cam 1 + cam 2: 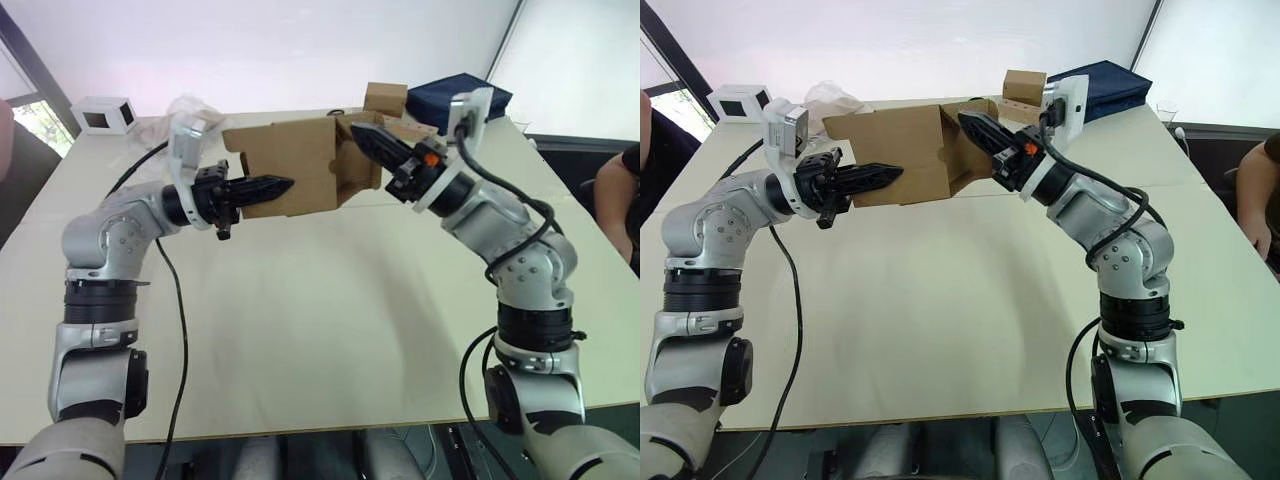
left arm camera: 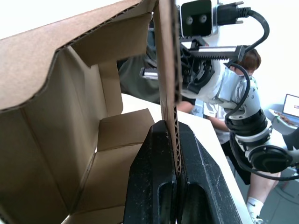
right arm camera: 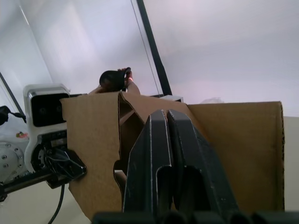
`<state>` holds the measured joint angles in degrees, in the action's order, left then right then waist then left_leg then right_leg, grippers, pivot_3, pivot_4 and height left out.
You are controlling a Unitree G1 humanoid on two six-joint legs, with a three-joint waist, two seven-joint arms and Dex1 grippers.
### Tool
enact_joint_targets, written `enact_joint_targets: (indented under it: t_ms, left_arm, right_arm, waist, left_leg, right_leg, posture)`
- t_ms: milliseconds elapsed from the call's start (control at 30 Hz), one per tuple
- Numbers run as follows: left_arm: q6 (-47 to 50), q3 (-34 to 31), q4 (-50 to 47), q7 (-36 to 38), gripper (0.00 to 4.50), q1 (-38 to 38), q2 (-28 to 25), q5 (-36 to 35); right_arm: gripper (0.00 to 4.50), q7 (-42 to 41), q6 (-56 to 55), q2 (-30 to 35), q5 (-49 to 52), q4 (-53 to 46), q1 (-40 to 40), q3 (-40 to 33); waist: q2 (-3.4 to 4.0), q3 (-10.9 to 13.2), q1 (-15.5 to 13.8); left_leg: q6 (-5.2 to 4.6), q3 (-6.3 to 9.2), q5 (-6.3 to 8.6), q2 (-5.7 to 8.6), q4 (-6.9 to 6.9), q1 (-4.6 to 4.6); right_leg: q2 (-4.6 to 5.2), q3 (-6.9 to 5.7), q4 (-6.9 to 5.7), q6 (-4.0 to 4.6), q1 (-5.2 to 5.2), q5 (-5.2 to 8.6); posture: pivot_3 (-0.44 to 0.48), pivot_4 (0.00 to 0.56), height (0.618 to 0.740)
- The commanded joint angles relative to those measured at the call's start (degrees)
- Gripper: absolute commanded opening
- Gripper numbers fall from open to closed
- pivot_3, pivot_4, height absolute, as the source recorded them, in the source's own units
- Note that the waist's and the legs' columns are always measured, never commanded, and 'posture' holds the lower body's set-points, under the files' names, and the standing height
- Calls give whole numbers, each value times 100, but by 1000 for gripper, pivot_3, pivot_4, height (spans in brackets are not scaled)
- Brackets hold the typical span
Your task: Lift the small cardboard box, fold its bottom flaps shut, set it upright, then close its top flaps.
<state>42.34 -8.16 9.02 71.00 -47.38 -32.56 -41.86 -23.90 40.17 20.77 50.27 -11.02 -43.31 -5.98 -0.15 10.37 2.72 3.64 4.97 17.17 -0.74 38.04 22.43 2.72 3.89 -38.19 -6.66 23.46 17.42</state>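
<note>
The small cardboard box (image 1: 300, 165) hangs in the air above the pale table (image 1: 320, 320), lying on its side with its flaps open. My left gripper (image 1: 285, 183) is shut on the box's near side wall; in the left wrist view the corrugated edge (image 2: 169, 70) runs down between the two fingers (image 2: 154, 177). My right gripper (image 1: 358, 130) reaches into the box's open right end, fingers shut together with no cardboard showing between them. In the right wrist view those fingers (image 3: 187, 154) lie against the brown flaps (image 3: 93, 140).
A white box with a black window (image 1: 105, 115) sits at the table's far left. A crumpled clear bag (image 1: 190, 105) lies beside it. Another small brown box (image 1: 385, 98) and a dark blue bag (image 1: 460, 95) sit at the back right. A person (image 1: 615, 200) is at the right edge.
</note>
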Motion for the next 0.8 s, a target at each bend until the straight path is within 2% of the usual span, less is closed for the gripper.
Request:
enact_joint_targets:
  t_ms: [33,467,800]
  left_arm:
    - [-2,-72,-92,38,0,-81,-9,-136]
    - [-47,13,79,57,0,-210,163,-101]
    - [-67,18,206,91,0,-254,119,-50]
  right_arm:
    - [48,22,-18,-179,-10,-356,99,66]
    - [48,43,69,-529,-30,-408,32,199]
    - [48,45,158,-471,-114,-594,164,259]
  waist:
    - [0,0,0]
    - [0,0,0]
    - [0,0,0]
  left_leg:
    - [0,0,0,0,0,0]
    - [1,0,0,0,0,0]
    - [0,0,0,0,0,0]
  right_leg:
    - [0,0,0,0,0,0]
    - [0,0,0,0,1,0]
    - [-1,0,0,0,1,0]
  posture:
    - [0,150,740]
    - [0,150,740]
    - [0,150,740]
